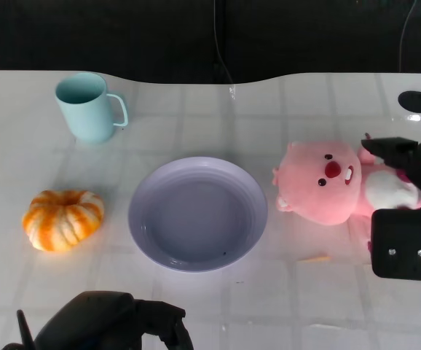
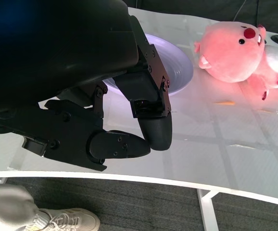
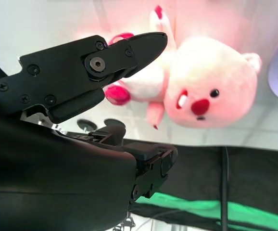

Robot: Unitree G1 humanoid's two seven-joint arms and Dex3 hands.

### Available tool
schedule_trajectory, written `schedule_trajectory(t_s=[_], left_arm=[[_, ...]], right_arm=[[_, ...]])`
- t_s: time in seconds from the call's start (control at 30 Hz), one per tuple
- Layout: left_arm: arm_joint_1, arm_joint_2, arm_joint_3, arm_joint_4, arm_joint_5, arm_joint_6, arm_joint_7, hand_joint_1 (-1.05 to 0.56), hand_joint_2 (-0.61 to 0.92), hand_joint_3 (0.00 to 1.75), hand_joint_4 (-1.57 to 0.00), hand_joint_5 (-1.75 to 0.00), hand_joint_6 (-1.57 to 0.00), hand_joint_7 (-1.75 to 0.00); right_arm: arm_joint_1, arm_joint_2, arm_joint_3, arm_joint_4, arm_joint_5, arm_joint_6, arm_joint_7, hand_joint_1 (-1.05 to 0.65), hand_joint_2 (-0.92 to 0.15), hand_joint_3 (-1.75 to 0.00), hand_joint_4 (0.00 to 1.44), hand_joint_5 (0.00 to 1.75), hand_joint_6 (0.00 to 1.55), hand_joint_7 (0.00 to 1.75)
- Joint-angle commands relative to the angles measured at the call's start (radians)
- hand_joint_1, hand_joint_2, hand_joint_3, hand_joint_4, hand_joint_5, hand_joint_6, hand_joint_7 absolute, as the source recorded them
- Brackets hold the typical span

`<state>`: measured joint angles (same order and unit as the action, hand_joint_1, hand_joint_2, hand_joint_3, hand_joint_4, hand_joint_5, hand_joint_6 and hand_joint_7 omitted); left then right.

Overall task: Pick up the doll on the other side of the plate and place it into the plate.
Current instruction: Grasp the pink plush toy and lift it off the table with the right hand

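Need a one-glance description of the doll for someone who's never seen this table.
Find the lavender plate mid-table. The doll lies just to its right in the head view, beside the right hand. It is the only pink plush: red nose, white belly; the orange striped pumpkin and pale blue mug sit left.

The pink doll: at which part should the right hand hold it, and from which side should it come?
Probably the white belly of the pink doll, from the robot's right. It lies head toward the plate, so its body faces the open right hand beside it.
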<state>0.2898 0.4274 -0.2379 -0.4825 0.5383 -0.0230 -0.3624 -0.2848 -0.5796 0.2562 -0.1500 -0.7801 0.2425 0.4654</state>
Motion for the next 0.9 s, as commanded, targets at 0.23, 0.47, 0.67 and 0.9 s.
schedule_trajectory(t_s=[0.23, 0.47, 0.67, 0.9], left_arm=[[-0.004, 0.013, 0.008, -0.018, -0.002, 0.015, -0.014, -0.27, 0.92, 0.35, -0.73, -1.35, -0.81, -0.77], [-0.001, 0.014, 0.011, -0.016, -0.009, 0.006, -0.008, -0.28, 0.92, 0.35, -0.73, -1.35, -0.81, -0.78], [0.003, 0.016, 0.011, -0.021, -0.010, 0.009, -0.013, -0.28, 0.92, 0.36, -0.73, -1.37, -0.80, -0.79], [0.011, 0.017, 0.005, -0.031, 0.004, 0.009, -0.010, -0.28, 0.92, 0.36, -0.70, -1.39, -0.79, -0.80]], right_arm=[[-0.066, 0.023, 0.035, 0.202, 0.001, 0.008, -0.019, -0.77, -0.92, -0.02, 0.24, 0.21, 0.16, 0.01], [-0.154, 0.065, 0.066, 0.412, 0.017, -0.008, -0.064, -0.77, -0.92, -0.05, 0.26, 0.18, 0.18, 0.01], [-0.260, 0.118, 0.108, 0.642, 0.021, -0.066, -0.150, -0.77, -0.92, -0.05, 0.30, 0.17, 0.24, 0.03], [-0.362, 0.185, 0.173, 0.894, 0.014, -0.132, -0.272, -0.76, -0.92, -0.03, 0.45, 0.18, 0.34, 0.04]])
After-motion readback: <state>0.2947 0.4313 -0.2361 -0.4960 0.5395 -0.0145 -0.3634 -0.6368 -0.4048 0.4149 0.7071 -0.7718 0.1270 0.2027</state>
